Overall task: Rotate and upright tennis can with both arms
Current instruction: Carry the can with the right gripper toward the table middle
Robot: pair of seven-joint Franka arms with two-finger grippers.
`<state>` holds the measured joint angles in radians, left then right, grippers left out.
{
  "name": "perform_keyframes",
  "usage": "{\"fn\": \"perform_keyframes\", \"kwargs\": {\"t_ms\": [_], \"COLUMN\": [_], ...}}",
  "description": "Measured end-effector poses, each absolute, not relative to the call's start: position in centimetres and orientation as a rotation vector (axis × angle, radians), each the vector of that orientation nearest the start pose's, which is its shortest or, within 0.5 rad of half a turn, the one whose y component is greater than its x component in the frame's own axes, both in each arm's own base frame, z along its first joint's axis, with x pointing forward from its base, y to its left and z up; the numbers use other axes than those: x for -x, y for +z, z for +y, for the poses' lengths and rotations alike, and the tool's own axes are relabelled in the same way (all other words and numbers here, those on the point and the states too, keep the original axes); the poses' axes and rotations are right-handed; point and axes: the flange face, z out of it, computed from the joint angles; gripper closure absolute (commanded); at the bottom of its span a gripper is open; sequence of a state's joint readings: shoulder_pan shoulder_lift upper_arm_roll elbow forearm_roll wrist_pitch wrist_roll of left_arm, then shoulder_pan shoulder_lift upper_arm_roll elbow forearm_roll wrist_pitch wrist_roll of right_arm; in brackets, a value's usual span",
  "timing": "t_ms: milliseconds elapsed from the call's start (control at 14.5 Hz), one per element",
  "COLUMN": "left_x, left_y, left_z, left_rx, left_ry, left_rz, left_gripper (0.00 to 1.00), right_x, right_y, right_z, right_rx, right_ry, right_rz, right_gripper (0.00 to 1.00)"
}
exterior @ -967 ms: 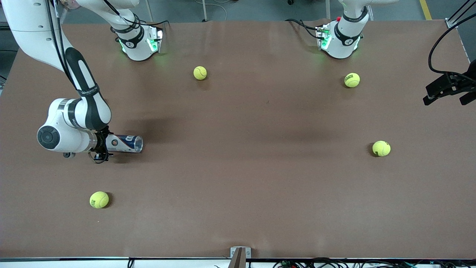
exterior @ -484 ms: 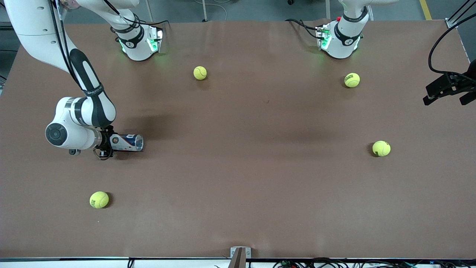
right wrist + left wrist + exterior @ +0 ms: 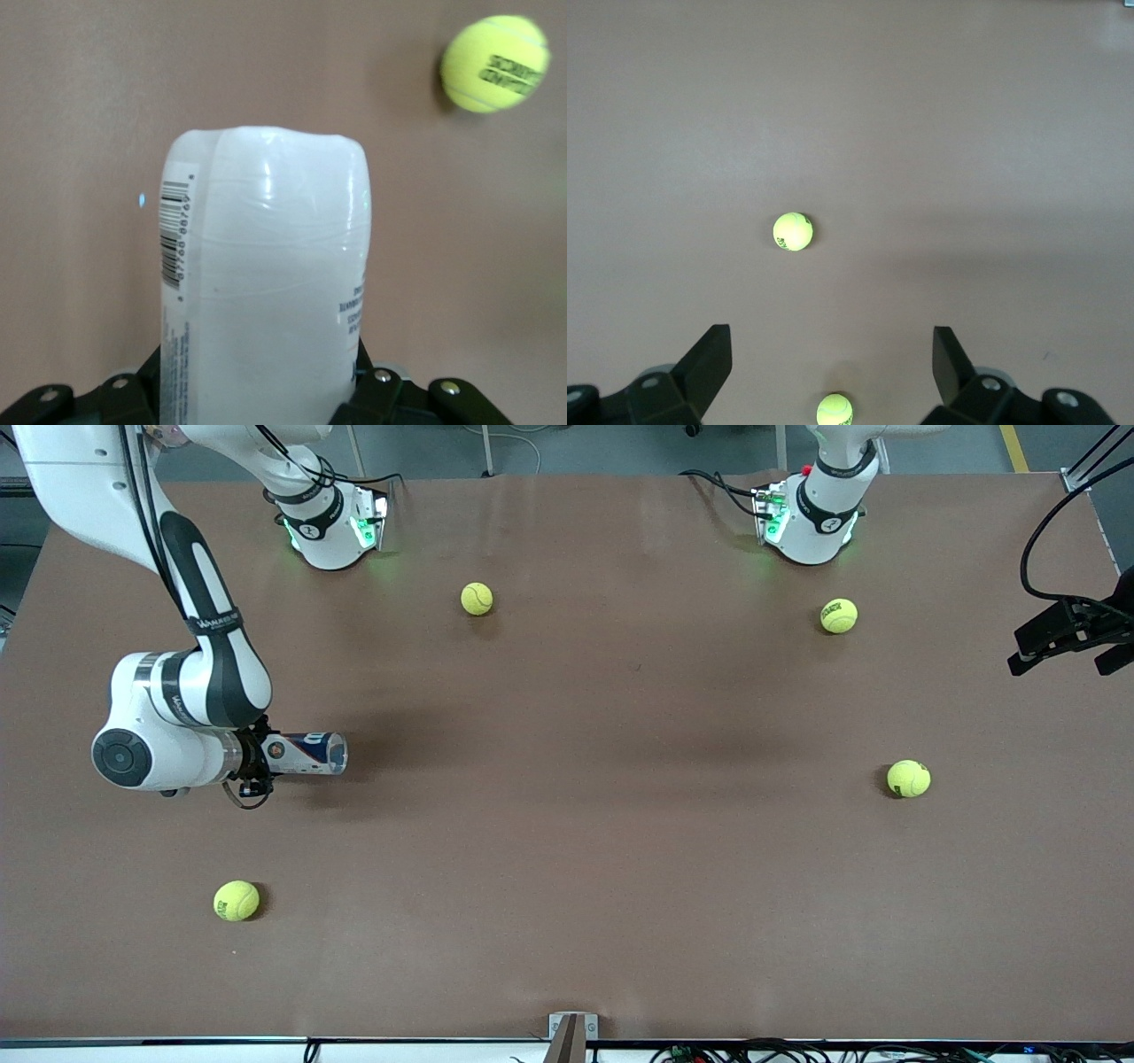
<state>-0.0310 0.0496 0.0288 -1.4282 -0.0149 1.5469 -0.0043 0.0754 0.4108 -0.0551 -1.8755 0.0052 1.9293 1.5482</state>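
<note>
Nearest the camera, lower left of the front view: a tennis ball on the desk, untouched.

Above it, mid-left: our right claw is clamped on one end of the tennis can. The can lies horizontal, its free end pointing toward the frame centre; we judge it just off the desk, but can't confirm that. In the right wrist view the can fills the frame between the jaws, with a ball upper right.

Progress: grasp done. Rotation and uprighting both left; no second-arm contact yet.

Mid-right: another ball. Higher up, two more balls near the bases.

Right edge: our left claw waits, held over the desk's edge, jaws spread wide, gripping nothing. The left wrist view shows both fingers apart, looking down on two balls.

Writing: the can's label is white and dark blue with a round logo, letters not readable in the front view. The wrist view shows a barcode with digits and fine print, both too small to read with certainty. Balls carry dark print, unreadable.
</note>
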Motion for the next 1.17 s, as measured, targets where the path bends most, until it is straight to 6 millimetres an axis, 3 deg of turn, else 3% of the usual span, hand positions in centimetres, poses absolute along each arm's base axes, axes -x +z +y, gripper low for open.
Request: {"fn": "perform_keyframes", "kwargs": {"t_ms": [207,415,553,898,1175], "left_x": [-56.8,-56.8,-56.8,-56.8,-56.8], "left_y": [66.2,66.2,66.2,66.2,66.2], "left_z": [-0.3,-0.3,-0.3,-0.3,-0.2], "left_rx": [3.153,3.153,3.153,3.153,3.153], "left_ry": [-0.109,-0.109,-0.109,-0.109,-0.109], "left_rz": [-0.002,-0.002,-0.002,-0.003,-0.004], "left_gripper": [0.0,0.0,0.0,0.0,0.0], "right_x": [-59.9,-60.9,-60.5,-57.7,-55.7], "right_y": [31.1,36.4,38.2,39.3,35.5], "right_z": [6.5,13.3,18.3,32.6,43.3], "right_rx": [2.383,2.308,2.328,2.296,2.313], "right_ry": [0.434,0.456,0.425,0.274,0.189], "right_rz": [2.382,2.355,2.299,2.202,2.105], "right_gripper": [0.26,0.27,0.28,0.28,0.28]}}
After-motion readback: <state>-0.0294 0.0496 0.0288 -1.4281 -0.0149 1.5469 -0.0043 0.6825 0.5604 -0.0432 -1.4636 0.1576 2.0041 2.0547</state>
